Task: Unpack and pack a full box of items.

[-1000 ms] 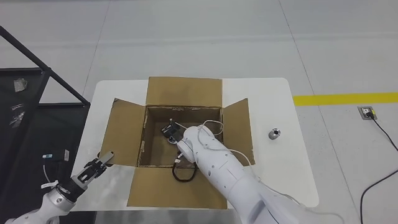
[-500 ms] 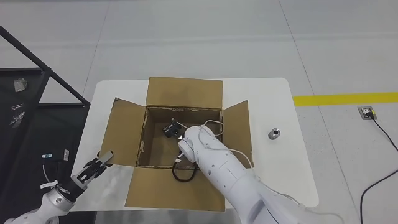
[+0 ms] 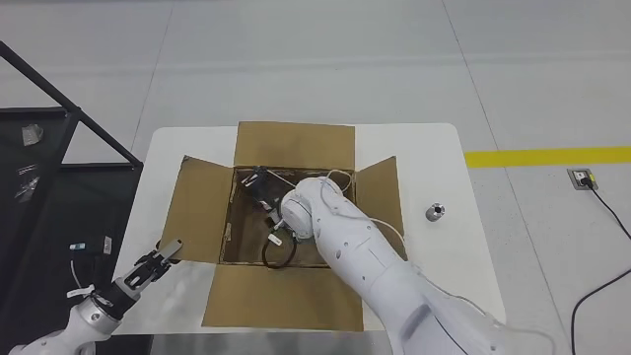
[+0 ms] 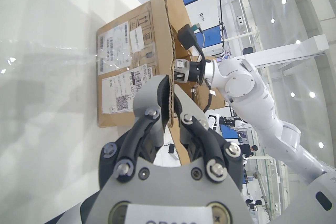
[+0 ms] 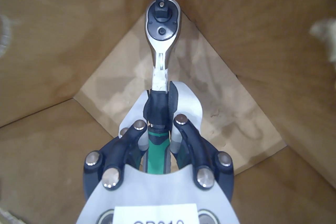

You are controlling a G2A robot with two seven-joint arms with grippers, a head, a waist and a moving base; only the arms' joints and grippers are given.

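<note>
Shifted toward box (image 3: 296,144) corner, right fingers (image 5: 189,102) clamp ratchet handle (image 5: 156,114); left fingers (image 4: 147,102) pinch flap (image 4: 163,12).

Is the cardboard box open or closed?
Open: the box has all four flaps spread outward, and the left gripper clamps one flap at its edge.

Bright, even overhead light fills the top view. The white tabletop (image 3: 444,266) is nearly washed out, and the inside of the box (image 3: 296,146) lies in shade. In the left wrist view ceiling lamps (image 4: 284,1) burn as white spots and straight lines bow toward the edges. In the dimmer right wrist view the ratchet (image 5: 163,22) glints.
</note>
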